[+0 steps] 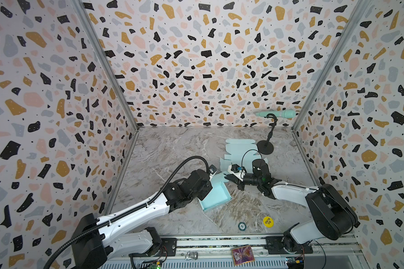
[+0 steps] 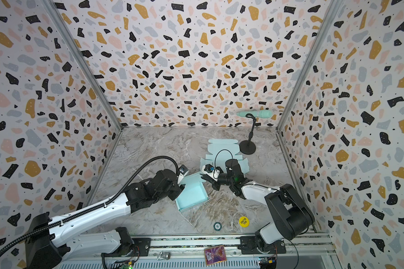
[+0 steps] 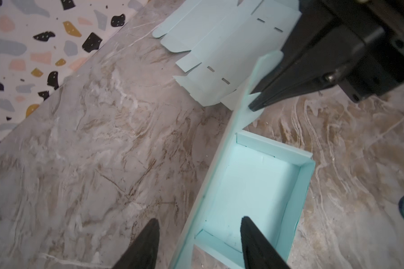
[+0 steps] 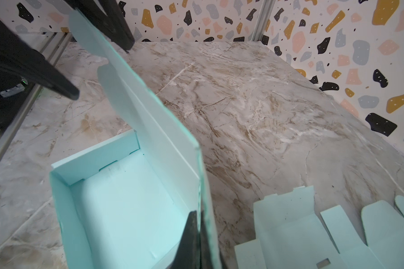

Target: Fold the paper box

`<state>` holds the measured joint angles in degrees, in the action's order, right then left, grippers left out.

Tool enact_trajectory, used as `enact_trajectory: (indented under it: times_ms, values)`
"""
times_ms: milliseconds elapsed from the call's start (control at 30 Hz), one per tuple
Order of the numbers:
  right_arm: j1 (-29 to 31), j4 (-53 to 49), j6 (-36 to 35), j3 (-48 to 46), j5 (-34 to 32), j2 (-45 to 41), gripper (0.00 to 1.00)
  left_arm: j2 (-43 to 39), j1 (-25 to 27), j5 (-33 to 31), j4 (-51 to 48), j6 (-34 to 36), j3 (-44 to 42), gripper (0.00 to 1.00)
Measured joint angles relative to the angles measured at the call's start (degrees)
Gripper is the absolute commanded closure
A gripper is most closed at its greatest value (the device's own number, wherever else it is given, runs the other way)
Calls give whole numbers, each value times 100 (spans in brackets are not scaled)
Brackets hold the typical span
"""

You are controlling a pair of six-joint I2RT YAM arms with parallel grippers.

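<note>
A marble-patterned table [image 1: 173, 151] sits boxed in by speckled walls [image 1: 196, 58] on three sides. Near its middle lies the pale-green paper box [image 1: 216, 195], partly folded: an open tray with low walls and one tall panel standing upright along its far side, seen in both top views [image 2: 191, 193].

The left gripper [image 3: 200, 220] reaches in from the left with its jaws spread wide. It straddles the upright panel, one finger over the bare table outside and the other over the inside of the tray [image 3: 254, 186]. It has hold of nothing; from the right wrist view [image 4: 102, 72] both fingers stand clear of the paper, one on each side.

The right gripper [image 4: 197, 216] comes in from the right and is closed tight, pinching the edge of the upright panel at the box's [image 4: 126, 209] far-right end. In the left wrist view its tips [image 3: 254, 106] meet on the paper.

Just beyond the box, under the right arm's wrist, lies a flat unfolded box sheet [image 1: 239, 149] of the same colour. A green microphone [image 1: 278, 114] on a black stand is in the far-right corner. Near the front edge lie a yellow disc [image 1: 268, 221] and, just to its left, a small round chip [image 1: 242, 226].
</note>
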<state>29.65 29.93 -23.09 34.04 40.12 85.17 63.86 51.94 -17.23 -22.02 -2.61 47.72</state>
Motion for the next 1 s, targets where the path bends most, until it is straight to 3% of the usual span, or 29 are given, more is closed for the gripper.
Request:
enact_trajectory:
  times_ms: [167,400,733,1000]
  values:
    - [-28,-48,-2,26,9,0,95,-1134,-286,-33,439,-752,-778,11]
    - [-83,-323,-42,188,20,0,95,-1775,-811,-13,1043,-1554,-1513,7]
    - [-166,-507,-68,289,22,7,95,-1423,-1239,372,1952,-1906,-2035,8]
    - [-205,-566,-81,398,-26,116,95,-1023,-1296,804,2461,-1873,-2159,8]
